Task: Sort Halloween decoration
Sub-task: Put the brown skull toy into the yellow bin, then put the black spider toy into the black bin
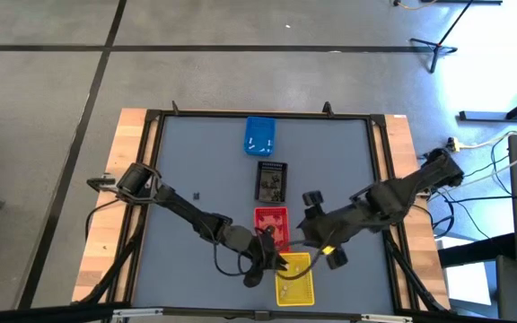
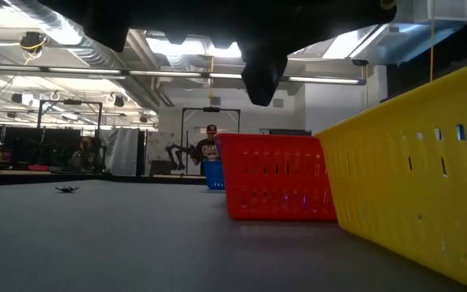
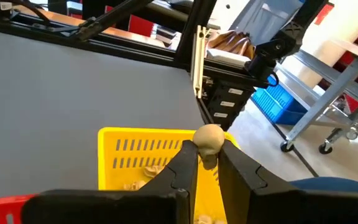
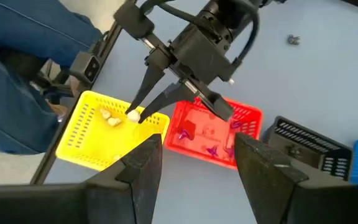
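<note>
My left gripper (image 3: 207, 155) hangs over the yellow tray (image 3: 143, 149), shut on a small cream decoration piece (image 3: 209, 138). In the right wrist view the same gripper (image 4: 135, 116) stands above the yellow tray's (image 4: 82, 134) far end, where several cream pieces (image 4: 109, 118) lie inside. The red tray (image 4: 211, 134) holds purple pieces. One small dark piece (image 1: 197, 196) lies alone on the table's left part, also seen in the low view as a dark piece (image 2: 67, 189). My right gripper (image 4: 197, 165) is open, empty, and hovers right of the red tray (image 1: 271, 224). My left gripper pinches the rounded cream piece (image 3: 209, 138) between its two fingertips (image 3: 188, 155), with most of the piece sticking out past them. The fingers slant down from the table's left side. The piece is lifted clear, above the yellow tray.
Four trays line up along the table's middle: blue tray (image 1: 259, 135) farthest, then black tray (image 1: 272, 179), red, and yellow tray (image 1: 296, 278) nearest. Open grey table lies to the left and right of them. A person (image 2: 209, 148) stands far off in the room.
</note>
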